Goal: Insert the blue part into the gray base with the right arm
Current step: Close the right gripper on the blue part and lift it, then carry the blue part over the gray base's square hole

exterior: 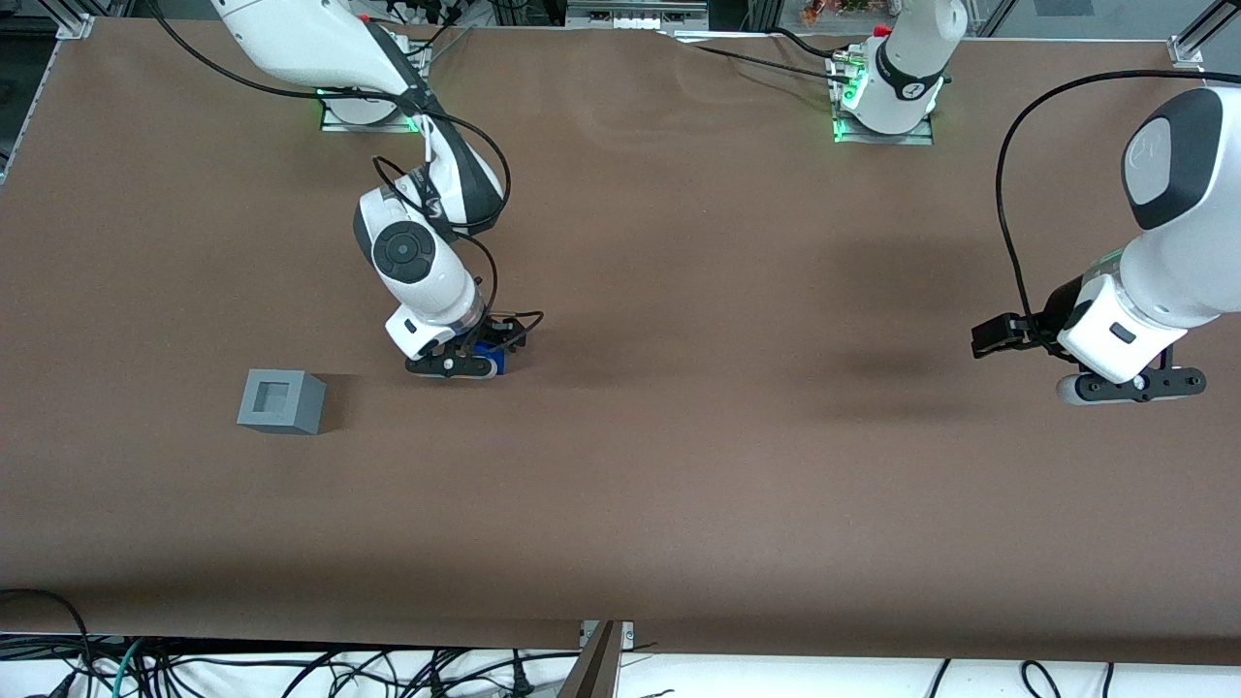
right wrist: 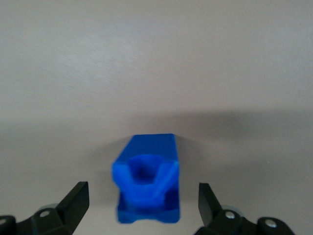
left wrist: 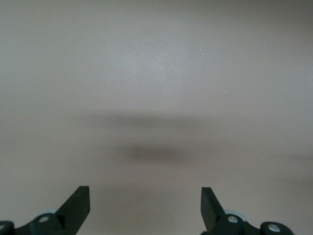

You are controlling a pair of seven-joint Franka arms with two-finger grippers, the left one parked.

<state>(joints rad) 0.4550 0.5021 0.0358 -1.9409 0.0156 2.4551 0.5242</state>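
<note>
Your tool (right wrist: 144, 200) stands wide open astride the blue part (right wrist: 146, 178), seemingly untouched on the table (exterior: 679, 436); grasp, carry and insertion into the gray base (exterior: 281, 401) remain.

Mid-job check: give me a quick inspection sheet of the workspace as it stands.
Surface: brown table, flat, bare but for the job's things.
Job's things: blue part on the table between the open jaws, not gripped; gray base apart from it, toward the working arm's end, recess empty.
Clutter: nothing seen.
Grippers: gripper low over the blue part, jaws astride it with gaps either side.
Cables: black cable looped along the right arm.
Surroundings: loose wires under the table's near edge.
</note>
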